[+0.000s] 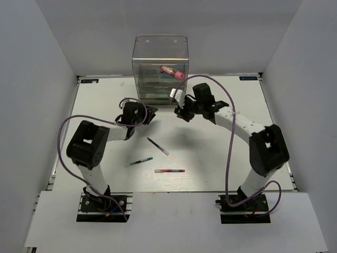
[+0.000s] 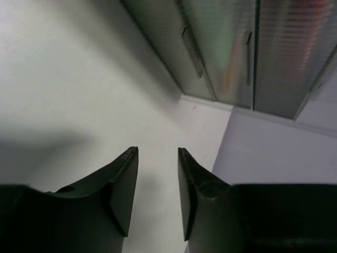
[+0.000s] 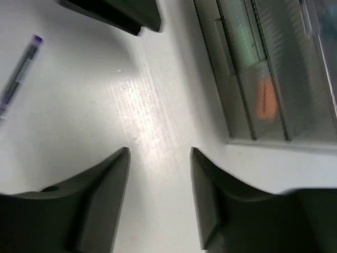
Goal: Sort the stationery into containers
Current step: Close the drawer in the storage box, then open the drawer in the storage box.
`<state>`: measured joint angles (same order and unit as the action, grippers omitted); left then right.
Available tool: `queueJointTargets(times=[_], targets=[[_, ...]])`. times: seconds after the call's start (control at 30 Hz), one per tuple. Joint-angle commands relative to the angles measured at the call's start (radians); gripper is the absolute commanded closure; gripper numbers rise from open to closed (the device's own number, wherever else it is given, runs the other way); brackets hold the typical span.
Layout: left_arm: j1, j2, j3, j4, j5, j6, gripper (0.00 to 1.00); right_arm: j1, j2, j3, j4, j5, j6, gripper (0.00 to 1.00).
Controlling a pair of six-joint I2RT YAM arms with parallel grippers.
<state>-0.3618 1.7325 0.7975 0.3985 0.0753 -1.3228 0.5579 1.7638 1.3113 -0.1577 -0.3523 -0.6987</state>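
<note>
The clear drawer cabinet (image 1: pixel 160 63) stands at the back centre, with the fat red pink-capped tube (image 1: pixel 172 72) inside an upper drawer. An orange marker (image 3: pixel 266 98) shows through a drawer front in the right wrist view. Three thin pens lie on the table: dark/white (image 1: pixel 158 146), green/black (image 1: pixel 139 162) and red/black (image 1: pixel 169 171). My left gripper (image 1: pixel 151 114) (image 2: pixel 158 150) is open and empty, low over the table just front-left of the cabinet (image 2: pixel 237 47). My right gripper (image 1: pixel 181 110) (image 3: pixel 159 150) is open and empty, just front-right of the cabinet.
White walls close in the table on three sides. The two grippers are close together in front of the cabinet; the left gripper's fingers (image 3: pixel 116 13) show in the right wrist view, as does a thin pen (image 3: pixel 18 74) at the left.
</note>
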Motion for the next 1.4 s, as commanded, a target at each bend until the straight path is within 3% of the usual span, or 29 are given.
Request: queueJointTargets(times=[0.0, 0.13, 0.43, 0.67, 0.87, 1.07, 1.17, 1.3, 1.37], targets=[[0.006, 0.123, 0.074, 0.252, 0.021, -0.059, 0.51, -0.032, -0.066, -0.117, 0.024, -0.047, 0.115, 0.48], [0.006, 0.231, 0.144, 0.321, -0.032, -0.112, 0.45, -0.078, -0.157, -0.249, 0.02, -0.07, 0.131, 0.68], [0.006, 0.363, 0.252, 0.404, -0.117, -0.121, 0.43, -0.131, -0.201, -0.31, 0.02, -0.074, 0.114, 0.7], [0.006, 0.4, 0.272, 0.424, -0.146, -0.13, 0.48, -0.151, -0.193, -0.305, 0.02, -0.097, 0.107, 0.7], [0.006, 0.441, 0.307, 0.442, -0.146, -0.13, 0.66, -0.158, -0.188, -0.302, 0.009, -0.103, 0.11, 0.7], [-0.005, 0.478, 0.327, 0.451, -0.167, -0.139, 0.68, -0.161, -0.21, -0.317, 0.0, -0.106, 0.099, 0.7], [-0.005, 0.487, 0.327, 0.462, -0.167, -0.139, 0.76, -0.159, -0.216, -0.32, -0.006, -0.105, 0.1, 0.7], [-0.005, 0.487, 0.316, 0.491, -0.158, -0.139, 0.99, -0.161, -0.219, -0.32, -0.006, -0.109, 0.102, 0.7], [-0.005, 0.475, 0.276, 0.52, -0.158, -0.139, 1.0, -0.158, -0.218, -0.316, -0.009, -0.117, 0.102, 0.67]])
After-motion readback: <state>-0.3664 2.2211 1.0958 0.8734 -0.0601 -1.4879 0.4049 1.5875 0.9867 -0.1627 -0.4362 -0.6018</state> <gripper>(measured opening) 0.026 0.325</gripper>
